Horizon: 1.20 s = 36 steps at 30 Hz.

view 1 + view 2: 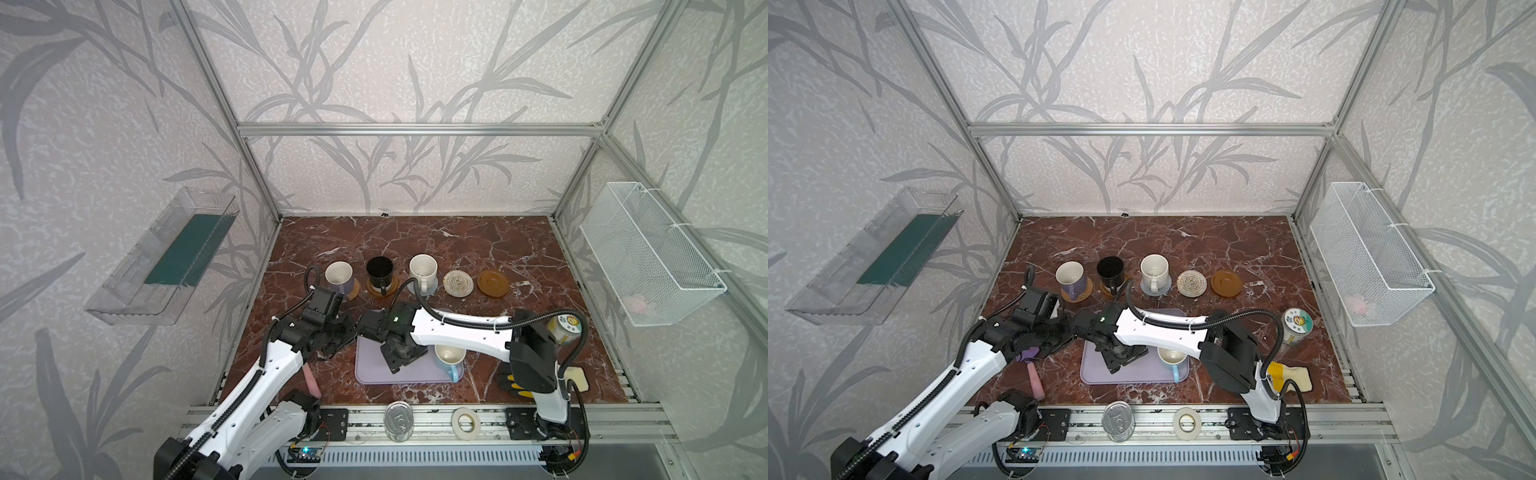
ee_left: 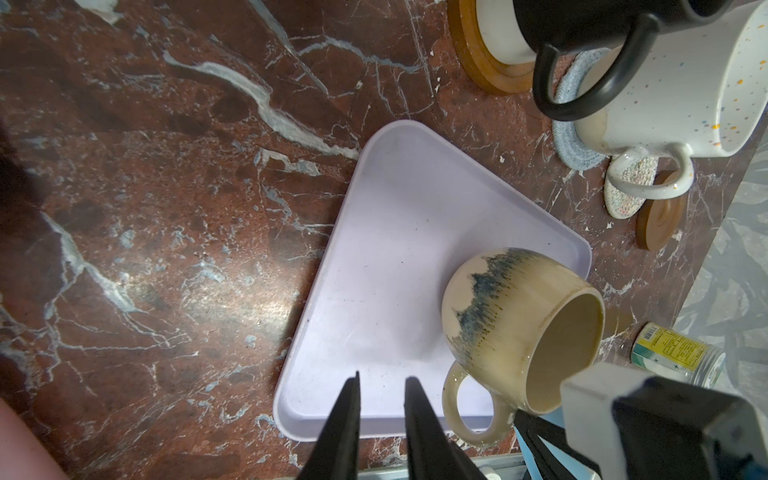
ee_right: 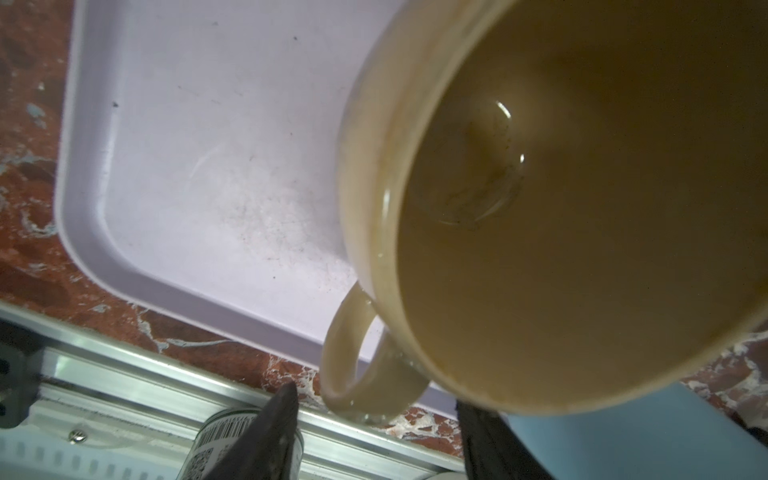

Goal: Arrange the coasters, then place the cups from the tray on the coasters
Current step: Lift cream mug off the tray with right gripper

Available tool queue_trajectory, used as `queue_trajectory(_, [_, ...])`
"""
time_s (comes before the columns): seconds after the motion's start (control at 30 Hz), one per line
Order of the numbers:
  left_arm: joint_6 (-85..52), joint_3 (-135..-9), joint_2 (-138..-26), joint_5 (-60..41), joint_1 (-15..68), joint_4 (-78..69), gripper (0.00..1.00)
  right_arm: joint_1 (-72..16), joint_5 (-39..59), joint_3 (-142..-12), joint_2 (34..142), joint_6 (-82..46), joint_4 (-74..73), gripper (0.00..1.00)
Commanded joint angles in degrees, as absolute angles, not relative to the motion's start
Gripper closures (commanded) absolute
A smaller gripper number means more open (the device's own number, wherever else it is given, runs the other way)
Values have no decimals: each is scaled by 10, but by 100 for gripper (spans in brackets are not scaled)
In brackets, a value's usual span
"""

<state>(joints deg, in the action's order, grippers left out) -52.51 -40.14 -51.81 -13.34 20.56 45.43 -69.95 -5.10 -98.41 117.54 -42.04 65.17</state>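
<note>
your right jaws hang over the tray [image 2: 374, 249], which lies at the front middle of the desk [image 1: 457, 237]. they stand apart on either side of the handle of the beige cup [image 2: 511, 324]. in the right wrist view a sliver of desk shows between one finger [image 3: 266, 436] and the handle, so read them as open, not yet clamped. the handle makes sense as the target: the cup's body is round and wide, while the loop is narrow and points toward the front rail.

the light blue cup [image 1: 451, 359] stands just beside the beige one on the tray, so mind it when you lift.

your left jaws are nearly closed on nothing, just at the tray's edge. that looks like a parked pose that keeps the arm out of the way while its camera watches the cup.

at the back, the lavender cup [image 1: 338, 273], black cup [image 1: 379, 270] and speckled cup [image 1: 422, 268] already sit on coasters. the cream braided coaster [image 1: 457, 284] and the bare wooden coaster [image 1: 493, 284] wait empty at the row's right end, on your right arm's side.
</note>
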Motion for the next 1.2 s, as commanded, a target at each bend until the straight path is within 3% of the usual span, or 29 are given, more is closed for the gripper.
queue_trajectory(0.0, [-525,-391,-505,-117,203,466,77,-699,-94,-1024,1199,-430,700,42])
queue_trajectory(0.5, [-530,-392,-507,-114,202,456,78,-691,-80,-960,1173,-419,671,63])
queue_trajectory(0.9, [-529,-398,-525,-112,202,440,77,-687,-90,-935,1166,-396,640,57])
queue_trajectory(1.17, [-529,-401,-531,-107,202,427,78,-687,-94,-917,1144,-389,617,72])
